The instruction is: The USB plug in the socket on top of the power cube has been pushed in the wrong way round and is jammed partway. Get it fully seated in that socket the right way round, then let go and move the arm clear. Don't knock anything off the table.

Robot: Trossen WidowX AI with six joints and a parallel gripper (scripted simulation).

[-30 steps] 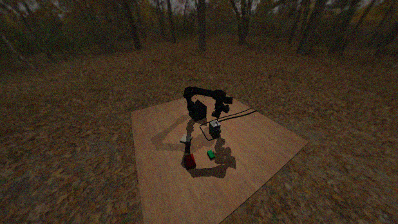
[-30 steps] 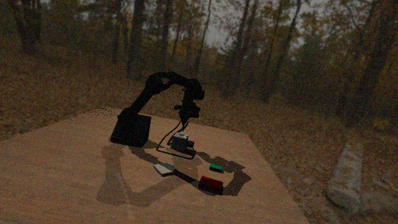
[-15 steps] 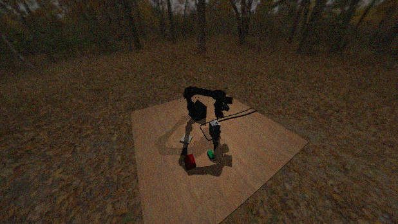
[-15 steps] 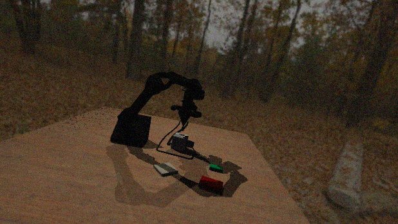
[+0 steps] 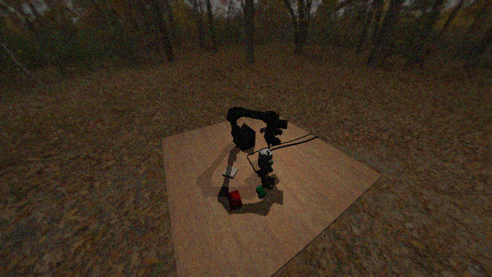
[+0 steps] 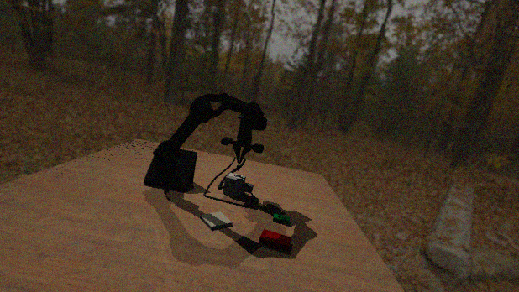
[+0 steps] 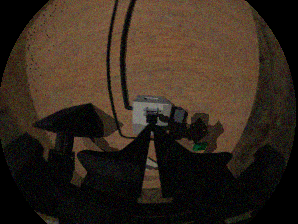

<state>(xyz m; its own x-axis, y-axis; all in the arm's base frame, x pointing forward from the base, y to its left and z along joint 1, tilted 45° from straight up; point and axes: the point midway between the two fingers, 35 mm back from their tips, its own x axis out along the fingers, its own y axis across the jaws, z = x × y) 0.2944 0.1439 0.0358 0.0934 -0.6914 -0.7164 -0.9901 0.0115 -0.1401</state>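
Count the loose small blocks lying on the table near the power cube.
3: a red block nearest the front edge, a green block just behind it, and a flat grey block to their left.

Place: outdoors, in a dim autumn woodland, as we read it.
Trees: dark bare tree trunks [image 6: 180, 46] stand all around.
Ground: brown leaf-covered forest floor [image 5: 80, 131].
Work surface: a lone light wooden table top [image 5: 302, 191] set among the leaves.

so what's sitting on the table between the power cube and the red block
A small green block lies between the power cube and the red block, a little off to the side. The exterior view shows it best.
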